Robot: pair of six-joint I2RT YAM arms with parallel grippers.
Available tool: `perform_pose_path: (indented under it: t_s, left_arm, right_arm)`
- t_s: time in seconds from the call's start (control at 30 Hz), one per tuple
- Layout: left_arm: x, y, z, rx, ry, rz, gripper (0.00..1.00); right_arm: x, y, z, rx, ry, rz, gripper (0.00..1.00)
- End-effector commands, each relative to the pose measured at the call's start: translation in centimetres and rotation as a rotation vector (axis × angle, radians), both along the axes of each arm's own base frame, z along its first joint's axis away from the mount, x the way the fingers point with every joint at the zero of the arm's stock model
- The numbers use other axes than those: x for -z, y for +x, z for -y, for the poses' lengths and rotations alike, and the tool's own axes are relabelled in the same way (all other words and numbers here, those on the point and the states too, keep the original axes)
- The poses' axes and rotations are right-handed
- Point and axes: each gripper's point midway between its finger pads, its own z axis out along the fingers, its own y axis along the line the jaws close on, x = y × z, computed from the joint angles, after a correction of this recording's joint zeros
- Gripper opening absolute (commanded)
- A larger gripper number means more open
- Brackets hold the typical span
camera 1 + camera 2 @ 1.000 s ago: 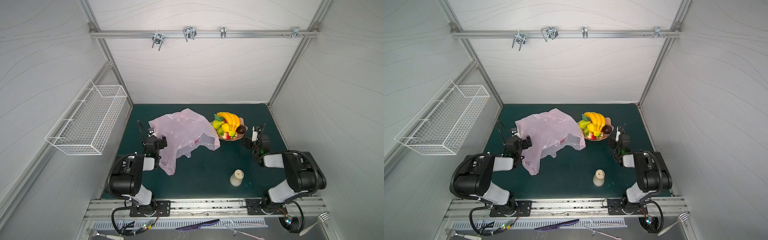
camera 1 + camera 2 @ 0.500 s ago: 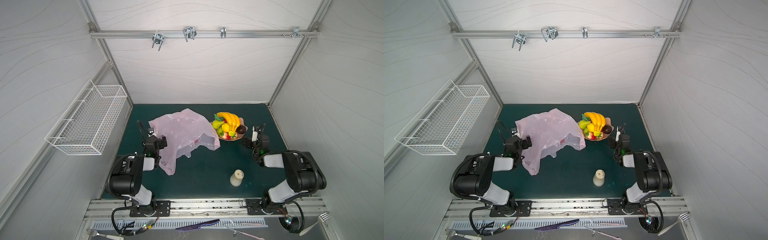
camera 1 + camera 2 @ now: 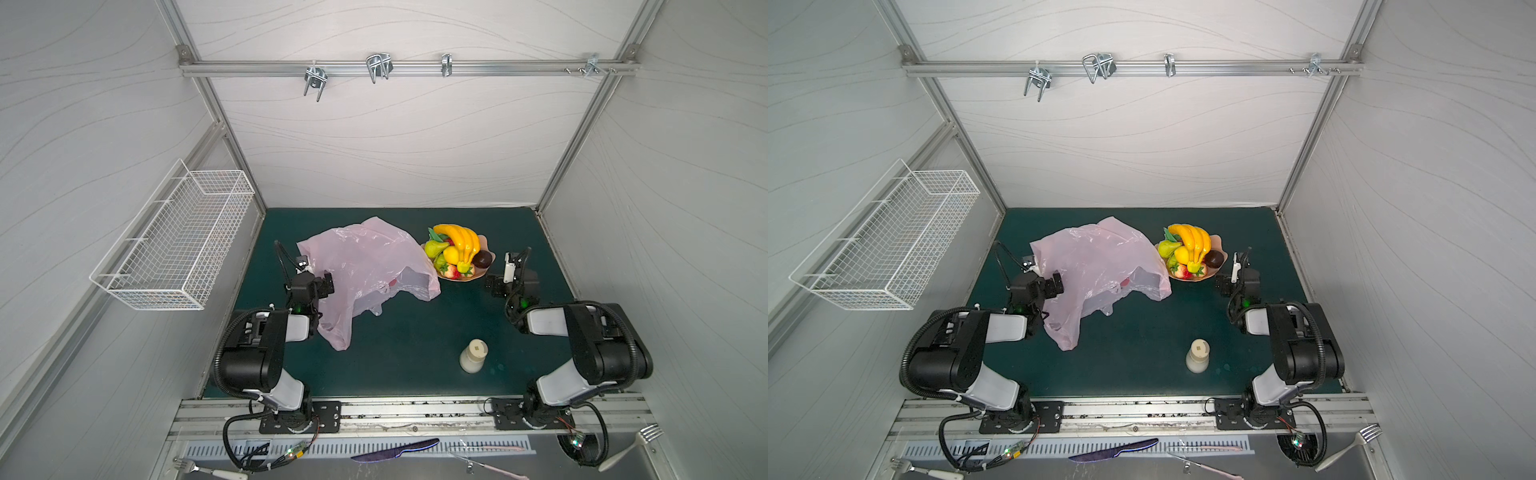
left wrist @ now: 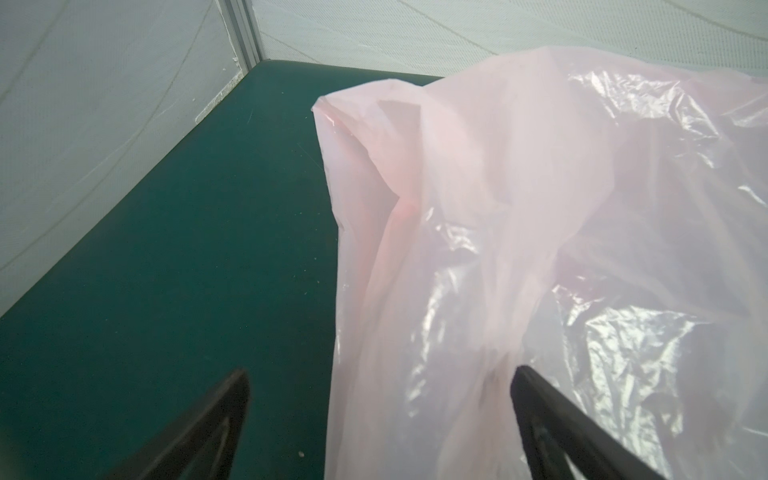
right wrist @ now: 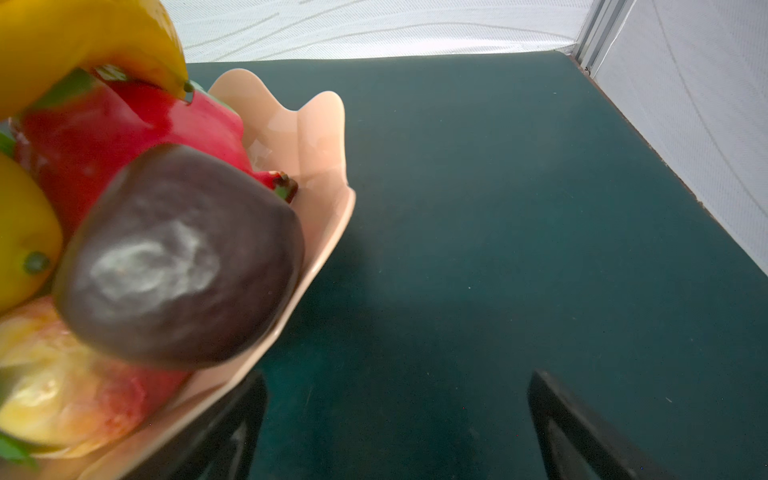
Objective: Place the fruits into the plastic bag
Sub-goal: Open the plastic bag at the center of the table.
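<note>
Showing the plastic bag [image 3: 365, 266] slumped on the far-left part of the green mat [image 3: 415, 332], with the fruits [image 3: 455, 253] heaped on a wavy peach plate [image 3: 484, 240] just to its right. Both sets of your fingers are spread wide and empty. The left gripper [image 4: 380, 374] sits at the bag's left edge, with film draped into its gap but unpinched. The right gripper [image 5: 399, 376] sits low by the plate's near-right rim. Expect the bag to be very light, limp and slippery, so take it by a handle loop or the mouth hem; its opening is not clearly shown. The fruits look hard, glossy and prone to roll. Grip the dark brown fruit [image 5: 178, 257], nearest your right fingers, across its widest part. The mat is flat. A cream bottle [image 3: 473, 355] stands near-right, white walls close in, and a wire basket [image 3: 174, 249] hangs on the left.
</note>
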Motion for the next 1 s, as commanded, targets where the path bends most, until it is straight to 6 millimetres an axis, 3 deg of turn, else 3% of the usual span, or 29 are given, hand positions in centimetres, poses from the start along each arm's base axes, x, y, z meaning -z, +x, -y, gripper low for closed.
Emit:
perform_pose_path:
  t_s: [0.0,0.4,0.5,0.57,0.97]
  left_arm:
    - [-1.9,1.3,-0.2,-0.003,0.009,0.069,1.00]
    - [-2.0,1.3,-0.2,-0.001,0.009,0.073,1.00]
    - [-2.0,1.6,1.5,0.107,0.008,0.061,0.99]
    - [-2.6,1.5,1.8,0.124,0.005,0.070,0.98]
    - [-7.4,0.0,0.8,0.050,-0.013,0.120,0.98]
  right_arm:
    - [-0.9,0.8,-0.1,-0.012,-0.003,0.039,0.99]
    - [-1.0,0.8,-0.1,-0.013,-0.002,0.043,0.99]
    - [-2.2,1.2,0.4,0.022,-0.018,0.014,0.99]
    - [-3.1,1.5,1.5,0.093,-0.027,-0.059,0.99]
    - [-7.6,-2.3,1.0,0.137,0.029,-0.022,0.99]
